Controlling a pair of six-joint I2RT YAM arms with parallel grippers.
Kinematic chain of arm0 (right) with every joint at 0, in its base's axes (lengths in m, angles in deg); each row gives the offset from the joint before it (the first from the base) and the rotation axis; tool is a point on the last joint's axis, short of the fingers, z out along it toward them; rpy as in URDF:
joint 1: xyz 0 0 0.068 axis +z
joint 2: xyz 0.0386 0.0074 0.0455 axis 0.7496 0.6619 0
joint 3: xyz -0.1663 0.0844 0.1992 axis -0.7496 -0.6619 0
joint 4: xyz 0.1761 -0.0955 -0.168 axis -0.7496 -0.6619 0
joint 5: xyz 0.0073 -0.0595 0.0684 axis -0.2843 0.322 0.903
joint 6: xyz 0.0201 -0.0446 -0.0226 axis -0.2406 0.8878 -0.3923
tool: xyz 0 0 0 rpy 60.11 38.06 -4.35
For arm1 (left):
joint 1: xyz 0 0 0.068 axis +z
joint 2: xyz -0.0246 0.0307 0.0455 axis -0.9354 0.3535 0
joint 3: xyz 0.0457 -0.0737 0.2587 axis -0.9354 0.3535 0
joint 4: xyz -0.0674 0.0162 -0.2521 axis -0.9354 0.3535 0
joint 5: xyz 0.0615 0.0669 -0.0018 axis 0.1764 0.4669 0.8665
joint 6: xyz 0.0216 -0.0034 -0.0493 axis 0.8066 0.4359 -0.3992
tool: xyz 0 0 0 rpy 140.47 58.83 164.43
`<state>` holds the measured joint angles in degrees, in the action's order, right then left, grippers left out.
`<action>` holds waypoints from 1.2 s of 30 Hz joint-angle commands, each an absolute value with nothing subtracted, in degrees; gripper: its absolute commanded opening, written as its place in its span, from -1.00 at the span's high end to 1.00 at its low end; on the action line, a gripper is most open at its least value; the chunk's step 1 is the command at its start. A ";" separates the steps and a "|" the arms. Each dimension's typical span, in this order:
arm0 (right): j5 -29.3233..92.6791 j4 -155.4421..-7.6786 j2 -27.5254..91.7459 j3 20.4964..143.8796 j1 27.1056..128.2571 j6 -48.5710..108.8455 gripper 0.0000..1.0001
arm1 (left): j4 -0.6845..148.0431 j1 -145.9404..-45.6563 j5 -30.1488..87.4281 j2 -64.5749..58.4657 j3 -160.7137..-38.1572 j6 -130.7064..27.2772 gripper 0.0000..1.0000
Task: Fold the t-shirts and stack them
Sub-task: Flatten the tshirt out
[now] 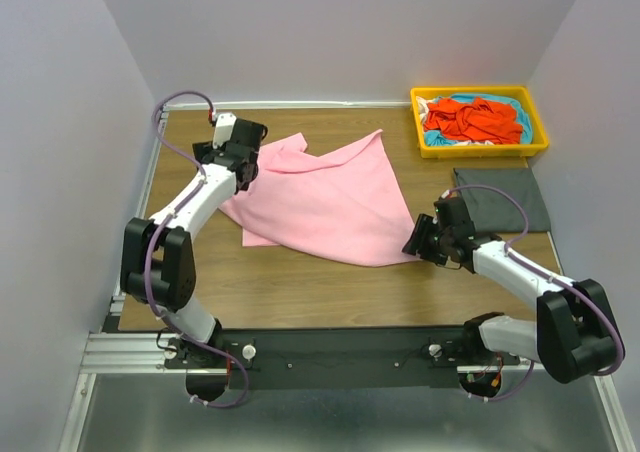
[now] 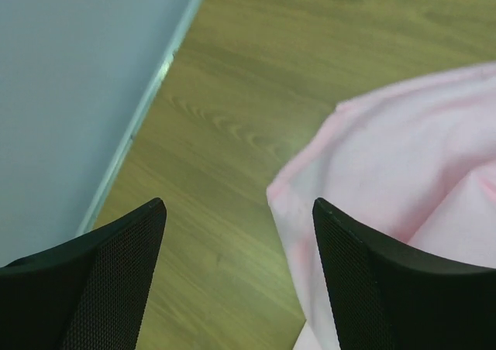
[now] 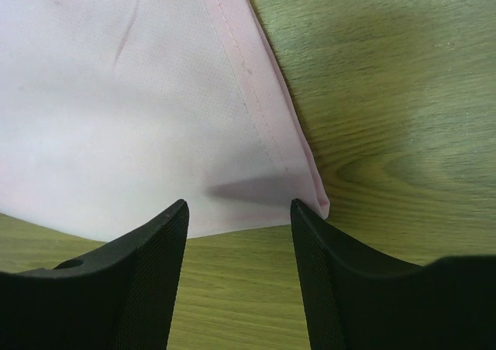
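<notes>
The light pink t-shirt (image 1: 325,197) lies loosely spread on the table's middle. My left gripper (image 1: 240,168) is open at its far left edge; in the left wrist view the pink cloth (image 2: 403,164) lies by the right finger. My right gripper (image 1: 416,242) is open at the shirt's near right corner (image 3: 314,199), which lies flat just ahead of the fingers. A folded dark grey t-shirt (image 1: 502,198) lies at the right. The orange-red t-shirt (image 1: 470,119) lies crumpled on the turquoise one (image 1: 515,112) in the tray.
The yellow plastic tray (image 1: 482,151) stands at the back right corner. Grey walls enclose the table on the left, back and right; the left wall's base (image 2: 139,118) is close to my left gripper.
</notes>
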<state>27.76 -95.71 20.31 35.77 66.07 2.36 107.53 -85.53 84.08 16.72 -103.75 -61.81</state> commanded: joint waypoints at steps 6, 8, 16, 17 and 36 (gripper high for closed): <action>27.38 -97.66 22.92 38.81 65.78 4.87 -0.25 | 101.19 -85.73 58.81 2.14 -85.29 -70.98 -0.57; 27.11 -97.66 23.97 39.51 65.69 5.22 -0.25 | 98.82 -85.73 54.23 0.21 -80.89 -73.08 -0.57; 22.72 -97.66 26.09 41.36 65.78 5.75 -0.26 | 93.37 -85.29 44.55 -0.32 -70.97 -79.41 -0.57; 22.81 -97.66 26.44 42.32 65.78 5.75 -0.26 | 93.19 -85.29 44.29 -1.20 -69.99 -80.21 -0.54; 25.62 -97.49 26.97 42.15 65.78 5.66 -0.26 | 94.77 -85.30 52.71 -0.42 -64.36 -82.68 -0.11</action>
<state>25.25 -97.11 27.26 42.28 66.05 5.12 95.14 -85.48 48.95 -1.45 -64.70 -82.88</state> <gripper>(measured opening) 0.627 0.556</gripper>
